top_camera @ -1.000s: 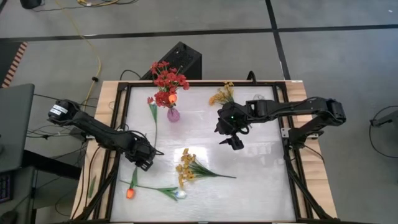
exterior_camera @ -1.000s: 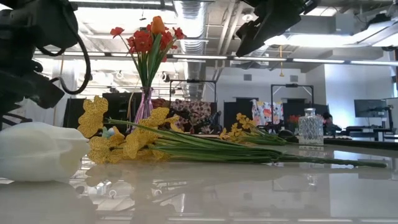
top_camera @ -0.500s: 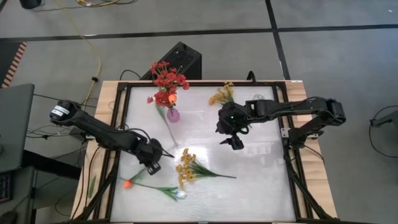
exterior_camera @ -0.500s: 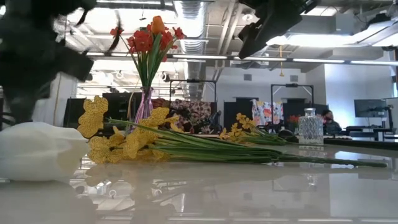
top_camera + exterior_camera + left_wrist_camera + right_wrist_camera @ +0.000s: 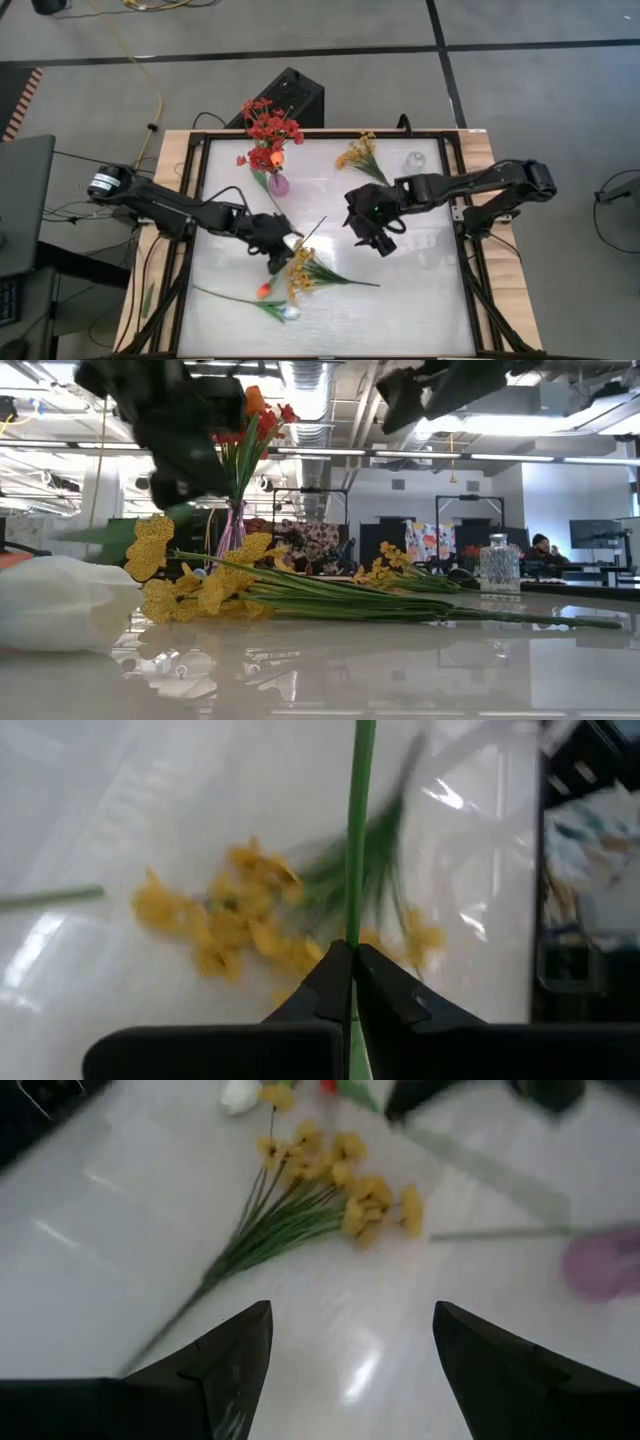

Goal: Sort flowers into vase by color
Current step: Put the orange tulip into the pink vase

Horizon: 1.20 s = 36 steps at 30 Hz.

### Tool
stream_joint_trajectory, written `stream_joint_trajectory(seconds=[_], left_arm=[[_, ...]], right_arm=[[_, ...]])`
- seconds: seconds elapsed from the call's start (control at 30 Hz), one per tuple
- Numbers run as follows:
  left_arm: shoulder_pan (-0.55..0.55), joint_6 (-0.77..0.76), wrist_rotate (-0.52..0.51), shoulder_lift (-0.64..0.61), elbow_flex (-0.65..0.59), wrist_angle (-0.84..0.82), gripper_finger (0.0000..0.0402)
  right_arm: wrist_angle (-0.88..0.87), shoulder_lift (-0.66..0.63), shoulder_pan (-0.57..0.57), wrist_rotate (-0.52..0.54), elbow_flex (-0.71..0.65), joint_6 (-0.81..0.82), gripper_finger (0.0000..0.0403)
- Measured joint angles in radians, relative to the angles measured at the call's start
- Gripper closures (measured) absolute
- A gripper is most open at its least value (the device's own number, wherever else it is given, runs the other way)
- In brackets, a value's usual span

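An orange tulip [image 5: 263, 291] on a green stem is up off the table near its middle, with my left gripper [image 5: 283, 250] shut on it. Just right of it a yellow spray [image 5: 300, 270] lies flat on the table. A white tulip [image 5: 289, 313] lies near the front edge. A pink vase [image 5: 279, 184] at the far left holds red blossoms [image 5: 268, 130] and an orange one. My right gripper [image 5: 379, 243] hangs open above the table's middle, right of the yellow spray [image 5: 330, 1180], with nothing between its fingers. My left gripper pinches the tulip's green stem [image 5: 352, 935] between its two fingertips, about midway along it. The fingers slant down from the table's left and lie across the stem. The blossom end points toward the near edge and the bare end [image 5: 322, 221] sticks out toward the far right.
A second yellow spray [image 5: 356, 152] lies by the far edge, and a clear glass vase [image 5: 416, 161] stands at the far right. A red-budded stem [image 5: 243, 161] shows left of the pink vase. The table's right half is mostly bare white surface.
My left gripper has risen and gone from the near left toward the table's middle, rolling as it went. It has carried the orange tulip off the table to beside the yellow spray, and the stem has swung round. My right gripper has drifted slightly toward the near edge.
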Motion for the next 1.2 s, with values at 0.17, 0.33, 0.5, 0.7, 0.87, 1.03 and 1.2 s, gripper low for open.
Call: stream_joint_trajectory(seconds=[0.17, 0.33, 0.5, 0.7, 0.87, 1.03, 1.2], left_arm=[[0.064, 0.029, 0.038, 0.076, 0.008, 0.025, 0.0401], [0.090, 0.086, 0.064, 0.103, 0.033, 0.020, 0.0401], [0.099, 0.116, 0.080, 0.096, 0.049, 0.027, 0.0401], [0.099, 0.123, 0.088, 0.096, 0.049, 0.013, 0.0401], [0.104, 0.128, 0.080, 0.096, 0.049, 0.005, 0.0401], [0.124, 0.113, 0.075, 0.096, 0.049, -0.005, 0.0402], [0.140, 0.108, 0.081, 0.096, 0.049, -0.015, 0.0401]], right_arm=[[0.041, 0.038, 0.043, 0.026, -0.002, -0.236, 0.0101], [0.194, 0.123, 0.084, 0.084, 0.001, -0.344, 0.0101], [0.279, 0.246, 0.084, 0.291, 0.008, -0.403, 0.0101], [0.318, 0.350, 0.074, 0.443, 0.067, -0.441, 0.0106], [0.303, 0.384, 0.074, 0.444, 0.082, -0.445, 0.0141], [0.315, 0.394, 0.074, 0.460, 0.082, -0.445, 0.0205], [0.336, 0.394, 0.073, 0.468, 0.082, -0.444, 0.0288]])
